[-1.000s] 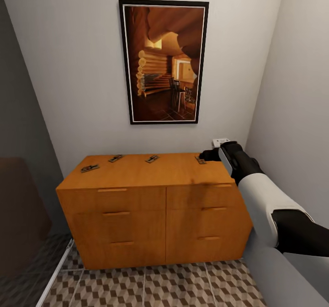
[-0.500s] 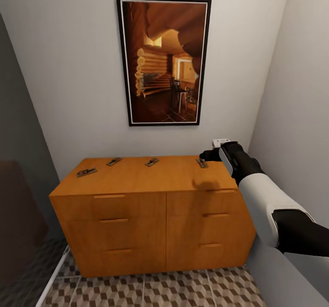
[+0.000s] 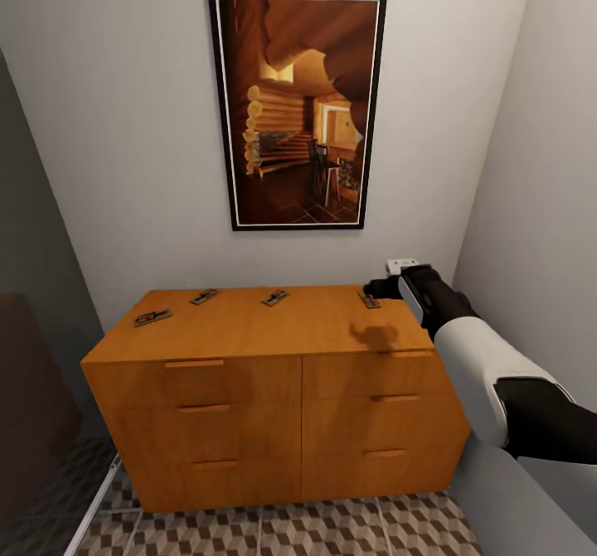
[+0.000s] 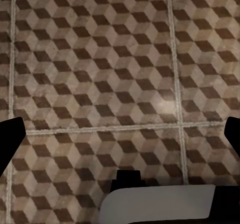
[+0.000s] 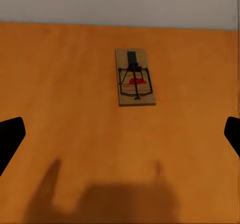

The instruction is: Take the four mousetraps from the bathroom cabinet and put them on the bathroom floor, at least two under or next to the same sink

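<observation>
A low wide orange-brown wooden cabinet (image 3: 274, 390) is seen on the cube-patterned tiled bathroom floor (image 3: 274, 531), four small flat brown wooden mousetraps (image 3: 274, 297) are spread along its far top, and the right gripper (image 3: 383, 288) is held spread above the rightmost.

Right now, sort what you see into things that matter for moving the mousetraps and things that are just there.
Part of the job:
- four mousetraps on the cabinet top
- cabinet
- patterned floor
- right gripper, open beside the rightmost trap
- left gripper, open over the floor

Just there:
- framed picture
- wall
</observation>
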{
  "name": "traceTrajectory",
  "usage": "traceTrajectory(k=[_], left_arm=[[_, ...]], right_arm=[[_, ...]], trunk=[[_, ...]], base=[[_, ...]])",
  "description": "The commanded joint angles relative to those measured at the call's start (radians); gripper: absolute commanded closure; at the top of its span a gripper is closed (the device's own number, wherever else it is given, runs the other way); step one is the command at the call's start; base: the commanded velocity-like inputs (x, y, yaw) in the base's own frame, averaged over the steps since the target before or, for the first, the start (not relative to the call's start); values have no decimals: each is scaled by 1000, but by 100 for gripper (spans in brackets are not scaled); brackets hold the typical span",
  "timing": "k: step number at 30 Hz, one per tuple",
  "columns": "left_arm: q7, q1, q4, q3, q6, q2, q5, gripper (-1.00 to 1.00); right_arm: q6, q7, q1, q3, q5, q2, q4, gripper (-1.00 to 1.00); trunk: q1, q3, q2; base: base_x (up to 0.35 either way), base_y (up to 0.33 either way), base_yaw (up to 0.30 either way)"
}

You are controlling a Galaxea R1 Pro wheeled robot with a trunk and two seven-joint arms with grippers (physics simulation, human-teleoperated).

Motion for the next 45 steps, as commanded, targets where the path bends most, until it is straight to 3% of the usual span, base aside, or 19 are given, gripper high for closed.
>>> traceTrajectory(k=[1,15,23,45], left_arm=[[0,0,-1,0,-1,0,1,-100],[1,0,-1,0,-1,0,1,-100],[0,0,-1,0,-1,0,1,-100],[1,0,-1,0,-1,0,1,-100]], right_arm=[[0,7,0,2,7,-3,2,-100],[-36,7,0,2,6,-36,50,-100],[-77,8,0,2,6,-39,63,-100],[-81,9,0,3,6,-38,66,-100]], trunk=[[0,-1,-1],[0,-1,-1],[0,-1,-1],[0,-15,-1]], base=[[6,0,0],[1,0,0],[0,0,0],[0,0,0]])
